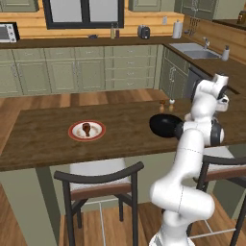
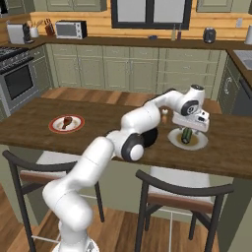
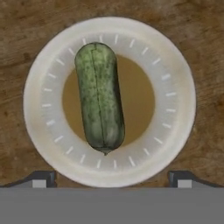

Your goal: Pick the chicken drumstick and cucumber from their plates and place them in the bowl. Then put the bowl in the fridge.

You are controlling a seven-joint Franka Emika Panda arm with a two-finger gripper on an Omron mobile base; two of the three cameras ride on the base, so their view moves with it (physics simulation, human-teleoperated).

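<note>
**Open gripper hanging over the cucumber plate**

In the hand view the gripper is hanging straight above the cream plate, its two fingertips standing wide apart at the 7 and 5 o'clock edges and grasping nothing. The cucumber is lying across the plate's brown centre, running from about 11 o'clock to 6 o'clock, its lower tip reaching onto the pale rim.

In the right base view the gripper is hovering just over the cucumber on the wooden counter. The black bowl is sitting just beside that plate, at its 9 o'clock, partly behind the arm. Well apart, farther toward 9 o'clock, the chicken drumstick is resting on the red-rimmed plate.
</note>
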